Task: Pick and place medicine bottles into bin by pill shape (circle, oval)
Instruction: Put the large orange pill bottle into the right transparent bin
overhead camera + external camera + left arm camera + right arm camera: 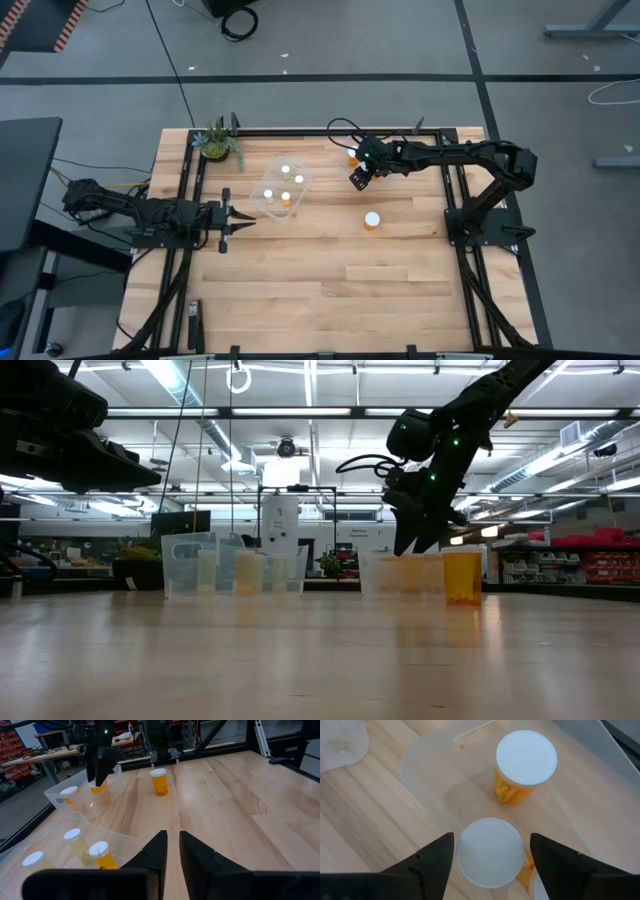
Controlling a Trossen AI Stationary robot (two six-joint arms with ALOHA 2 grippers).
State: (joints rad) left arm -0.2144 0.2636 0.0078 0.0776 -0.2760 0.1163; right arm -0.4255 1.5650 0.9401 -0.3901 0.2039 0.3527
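Right gripper (490, 851) hangs spread over a bottle (490, 852) in the far bin (427, 755), probably letting go; left gripper (170, 851) waits, pressed nearly together.

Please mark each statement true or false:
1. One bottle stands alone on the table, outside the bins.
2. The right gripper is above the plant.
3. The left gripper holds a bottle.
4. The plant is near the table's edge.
1. True: the lone bottle stands on bare wood.
2. False: the right gripper is over a bin, its open fingers either side of a bottle cap.
3. False: the left gripper holds nothing.
4. True: the plant.
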